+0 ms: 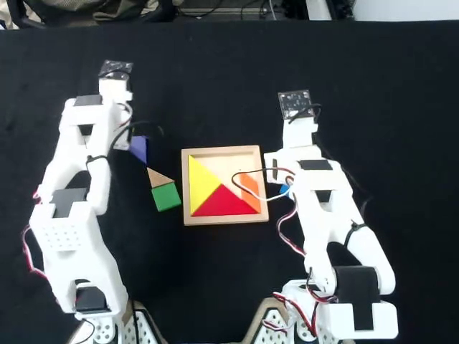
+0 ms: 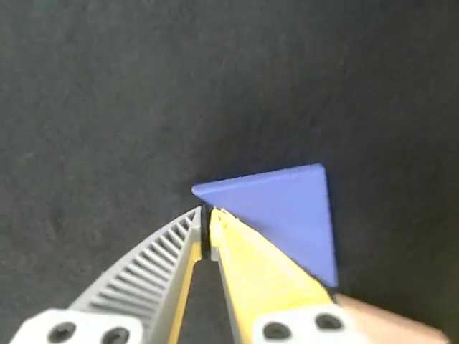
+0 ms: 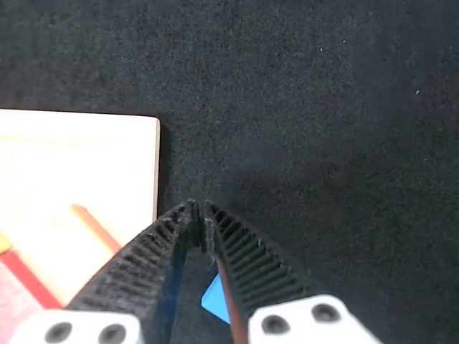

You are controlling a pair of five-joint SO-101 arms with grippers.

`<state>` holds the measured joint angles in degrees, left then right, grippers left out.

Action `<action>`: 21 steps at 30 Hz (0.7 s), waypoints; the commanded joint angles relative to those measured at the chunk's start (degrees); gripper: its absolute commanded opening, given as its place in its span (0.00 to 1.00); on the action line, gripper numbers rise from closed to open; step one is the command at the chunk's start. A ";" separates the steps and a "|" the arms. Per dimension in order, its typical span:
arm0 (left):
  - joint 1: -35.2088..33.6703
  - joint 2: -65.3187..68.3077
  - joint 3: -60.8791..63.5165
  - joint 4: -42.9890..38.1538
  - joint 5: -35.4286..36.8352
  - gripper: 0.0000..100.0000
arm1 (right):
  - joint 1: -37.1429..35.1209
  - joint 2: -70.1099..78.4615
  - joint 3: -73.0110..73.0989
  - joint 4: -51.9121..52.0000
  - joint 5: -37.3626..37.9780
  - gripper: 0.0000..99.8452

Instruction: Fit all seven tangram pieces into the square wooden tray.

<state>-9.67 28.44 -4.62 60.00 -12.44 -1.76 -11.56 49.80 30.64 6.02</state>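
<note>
So, the square wooden tray (image 1: 224,150) sat in the middle of the black surface (image 1: 215,79). Three pieces lay inside it. A big yellow triangle (image 1: 202,183) filled the 9 o'clock side. A big red triangle (image 1: 226,203) filled the 6 o'clock side. An orange piece (image 1: 249,188) lay at the 3 o'clock side. The rest of the tray floor was bare, so I think less than half the job was done.

Three loose pieces waited just outside the tray, toward 9 o'clock. They were a blue triangle (image 2: 287,208), a tan triangle (image 1: 158,176) and a green square (image 1: 166,196). They lay near each other, maybe so the arm on that side could get them easily.

The left claw (image 2: 206,213) was clenched, with nothing between its tips. Its tips sat right at the blue triangle's edge. I guess it was there to push or pick up that piece.

The right claw (image 3: 197,213) was clenched too, just past the tray's 3 o'clock rim. A small blue piece (image 1: 285,190) showed under it. I could not tell if the claw touched that piece.
</note>
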 commanded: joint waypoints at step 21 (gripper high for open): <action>6.11 -2.20 -6.99 15.38 57.76 0.26 | -0.88 -0.31 -2.68 0.35 0.44 0.02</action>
<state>-1.49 28.44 -18.59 82.33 40.04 -1.76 -11.56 49.80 30.64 6.02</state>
